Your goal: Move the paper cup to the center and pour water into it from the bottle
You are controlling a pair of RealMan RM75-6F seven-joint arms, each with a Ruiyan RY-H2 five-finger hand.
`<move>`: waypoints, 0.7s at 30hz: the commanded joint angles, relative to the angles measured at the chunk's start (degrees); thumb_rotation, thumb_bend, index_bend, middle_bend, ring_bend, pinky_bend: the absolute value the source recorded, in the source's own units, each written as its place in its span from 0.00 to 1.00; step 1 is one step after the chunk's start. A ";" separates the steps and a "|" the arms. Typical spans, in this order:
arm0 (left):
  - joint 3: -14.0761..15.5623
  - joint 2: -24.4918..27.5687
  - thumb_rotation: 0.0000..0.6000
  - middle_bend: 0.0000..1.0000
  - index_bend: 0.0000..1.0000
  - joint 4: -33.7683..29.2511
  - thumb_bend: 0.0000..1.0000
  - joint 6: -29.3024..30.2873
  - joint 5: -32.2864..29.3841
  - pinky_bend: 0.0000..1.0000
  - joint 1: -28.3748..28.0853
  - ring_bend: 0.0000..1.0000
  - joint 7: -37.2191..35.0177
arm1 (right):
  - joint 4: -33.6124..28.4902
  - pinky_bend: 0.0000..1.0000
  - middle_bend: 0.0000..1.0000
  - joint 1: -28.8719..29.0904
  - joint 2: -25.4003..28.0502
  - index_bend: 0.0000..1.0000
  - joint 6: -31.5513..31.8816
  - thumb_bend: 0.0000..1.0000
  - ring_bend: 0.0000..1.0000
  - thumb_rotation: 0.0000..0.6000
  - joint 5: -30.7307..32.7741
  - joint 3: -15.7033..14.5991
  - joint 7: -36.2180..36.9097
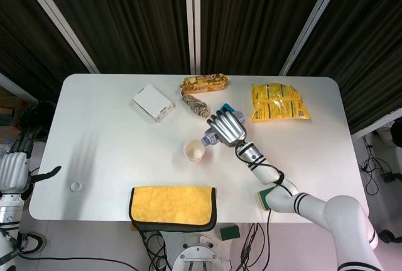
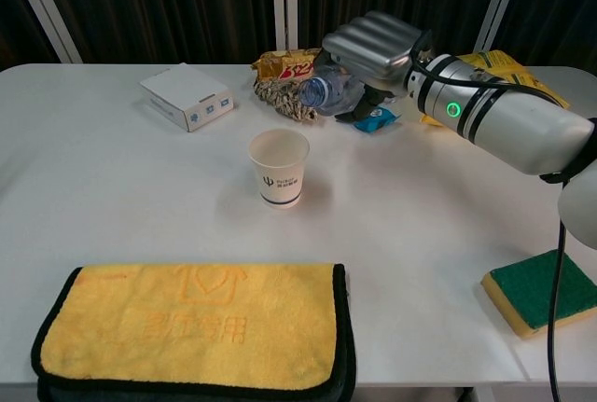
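Note:
A white paper cup stands upright near the middle of the table. My right hand grips a clear plastic bottle, tipped on its side with its open mouth pointing toward the cup. The mouth hangs above and just right of the cup's rim. No water stream is visible. My left hand hangs off the table's left edge, holding nothing, fingers apart.
Along the back lie a white box, a brown snack pack, a woven bundle, a blue packet and a yellow bag. A yellow cloth covers the front edge. A green sponge sits front right.

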 commanded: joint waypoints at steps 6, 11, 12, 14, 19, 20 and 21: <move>-0.20 -0.04 1.00 0.09 0.04 -0.02 0.04 -0.04 0.06 0.17 -0.15 0.01 -0.29 | 1.33 0.50 0.66 0.48 -0.49 0.87 -0.37 0.37 0.50 1.00 -0.25 -0.35 -1.35; -0.08 -0.07 1.00 0.09 0.04 0.28 0.04 -0.37 0.14 0.17 -0.22 0.01 -0.51 | 2.41 0.50 0.65 0.92 -0.80 0.87 -0.91 0.37 0.50 1.00 -0.42 -0.61 -2.04; -0.04 -0.07 1.00 0.09 0.04 0.34 0.04 -0.43 0.15 0.17 -0.22 0.01 -0.56 | 2.64 0.50 0.65 1.02 -0.86 0.87 -0.88 0.37 0.50 1.00 -0.63 -0.75 -2.22; -0.01 -0.16 1.00 0.09 0.04 0.55 0.04 -0.51 0.10 0.17 -0.20 0.01 -0.67 | 2.96 0.50 0.65 1.15 -1.03 0.87 -1.00 0.37 0.50 1.00 -0.76 -0.90 -2.23; -0.04 -0.23 1.00 0.09 0.04 0.81 0.04 -0.63 0.00 0.17 -0.17 0.01 -0.90 | 3.55 0.50 0.65 1.70 -1.29 0.87 -1.19 0.37 0.50 1.00 -1.12 -1.04 -2.90; -0.05 -0.21 1.00 0.09 0.04 0.84 0.04 -0.63 0.00 0.17 -0.17 0.01 -0.94 | 3.62 0.50 0.65 1.81 -1.32 0.87 -1.16 0.37 0.50 1.00 -1.20 -1.04 -3.10; -0.05 -0.19 1.00 0.09 0.04 0.87 0.04 -0.60 0.02 0.17 -0.16 0.01 -0.96 | 3.67 0.50 0.65 1.89 -1.37 0.87 -1.15 0.37 0.50 1.00 -1.26 -1.06 -3.27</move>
